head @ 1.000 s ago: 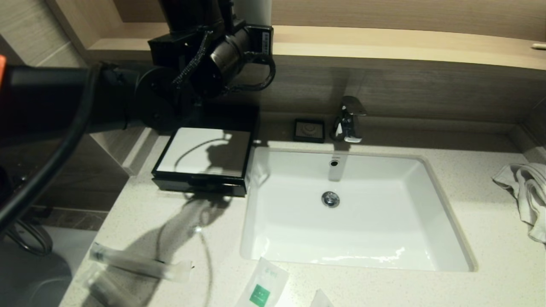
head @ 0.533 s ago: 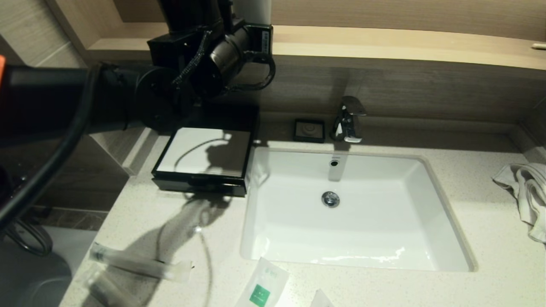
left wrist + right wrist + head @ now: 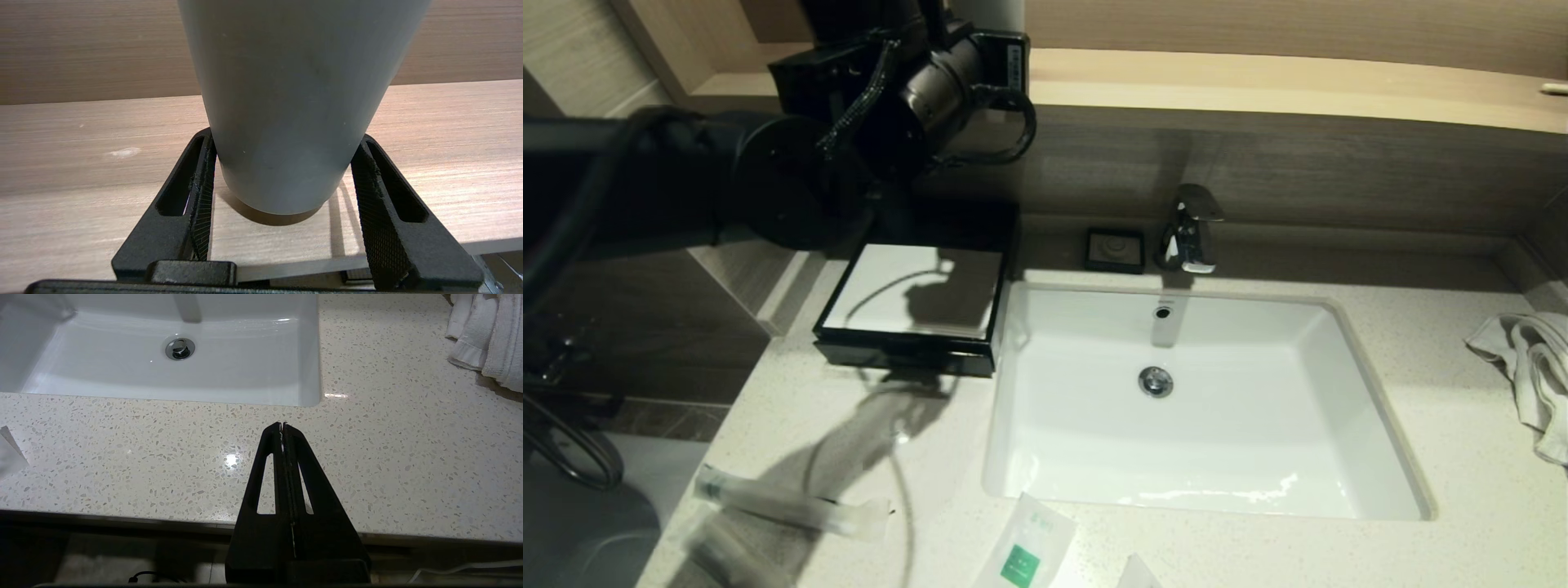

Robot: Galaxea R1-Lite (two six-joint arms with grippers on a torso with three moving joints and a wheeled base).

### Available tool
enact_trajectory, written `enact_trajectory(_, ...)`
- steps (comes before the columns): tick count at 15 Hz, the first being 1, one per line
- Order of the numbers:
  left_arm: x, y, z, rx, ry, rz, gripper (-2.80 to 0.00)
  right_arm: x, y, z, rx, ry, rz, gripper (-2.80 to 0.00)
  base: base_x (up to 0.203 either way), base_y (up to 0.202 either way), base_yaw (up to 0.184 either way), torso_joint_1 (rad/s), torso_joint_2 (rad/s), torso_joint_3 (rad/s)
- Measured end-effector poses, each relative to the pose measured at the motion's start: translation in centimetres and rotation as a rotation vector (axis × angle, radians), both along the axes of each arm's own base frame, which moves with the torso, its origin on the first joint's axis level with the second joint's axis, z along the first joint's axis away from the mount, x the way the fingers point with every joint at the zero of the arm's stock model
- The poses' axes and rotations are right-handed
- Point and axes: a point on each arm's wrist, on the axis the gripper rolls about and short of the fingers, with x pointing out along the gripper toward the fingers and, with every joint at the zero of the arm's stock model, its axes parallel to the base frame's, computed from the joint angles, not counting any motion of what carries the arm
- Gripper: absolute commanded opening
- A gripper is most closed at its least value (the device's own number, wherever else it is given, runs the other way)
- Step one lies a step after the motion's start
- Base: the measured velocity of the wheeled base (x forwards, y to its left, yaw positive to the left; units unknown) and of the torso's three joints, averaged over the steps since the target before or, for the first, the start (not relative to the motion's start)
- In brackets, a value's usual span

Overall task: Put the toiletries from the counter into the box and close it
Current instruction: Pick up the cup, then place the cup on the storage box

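- Toiletries are all on the near edge of the counter: long slim packet at the near left, a second slim one blurred just below it, green-label packet by the basin's front rim, another flat one cut off at the frame edge.
- Box sits left of the basin, drawer front looks shut, nothing loaded yet.
- Your left gripper is up at the wooden shelf, well apart from any packet. Fingers straddle the base of a grey cup, both pads against its wall or just off it; can't tell if it's lifted.
- Right gripper is parked over the counter's front edge, fingers pressed together, holding nothing.
- Risk: the grip is low on a tall tapered cup, so any sideways pull could tip it off the shelf onto the box.
- Towel at far right is clear of the work.
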Motion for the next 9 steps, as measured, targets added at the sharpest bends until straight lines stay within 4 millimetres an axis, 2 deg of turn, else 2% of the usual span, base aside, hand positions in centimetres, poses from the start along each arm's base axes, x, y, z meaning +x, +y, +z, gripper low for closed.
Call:
enact_trajectory(3, -1.3, 0.9, -0.2, 0.013, 0.024, 0.004, -2.8, 0.0, 0.0, 0.0, 0.0, 0.0, 0.0, -2.8, 0.0, 0.0, 0.0, 0.0, 0.0, 0.0)
enact_trajectory(9, -4.8, 3.4, -2.3, 0.043, 0.074, 0.002, -2.8, 0.0, 0.0, 0.0, 0.001, 0.0, 0.0, -2.8, 0.0, 0.0, 0.0, 0.0, 0.0, 0.0)
